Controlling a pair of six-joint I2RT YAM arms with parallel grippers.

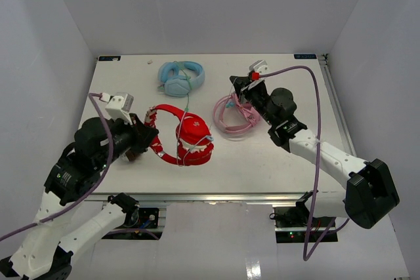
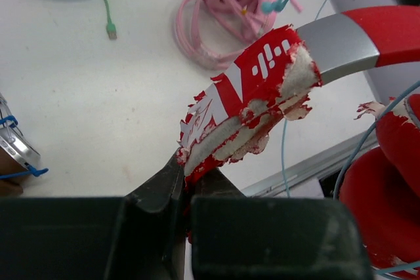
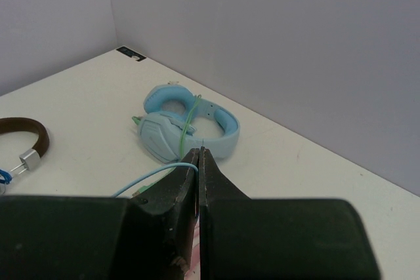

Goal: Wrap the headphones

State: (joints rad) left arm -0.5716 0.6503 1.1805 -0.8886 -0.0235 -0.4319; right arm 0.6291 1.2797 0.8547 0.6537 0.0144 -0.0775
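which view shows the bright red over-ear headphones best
Top external: the bright red over-ear headphones show nearly whole, headband and both earcups. Left wrist shows the peeling headband end in the left gripper and part of an earcup. Right wrist shows a thin pale-blue cable in the right gripper.

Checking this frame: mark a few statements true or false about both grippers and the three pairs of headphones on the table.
1. The left gripper is shut on the headband of the red headphones. True.
2. The headband's covering is intact. False: it is torn, with pale padding showing.
3. The right gripper is open. False: it is shut, pinching the thin pale cable.
4. The light-blue headphones lie farther from the arm bases than the red ones. True.
5. In the top view, the pink headphones lie left of the red ones. False: they lie to the right.
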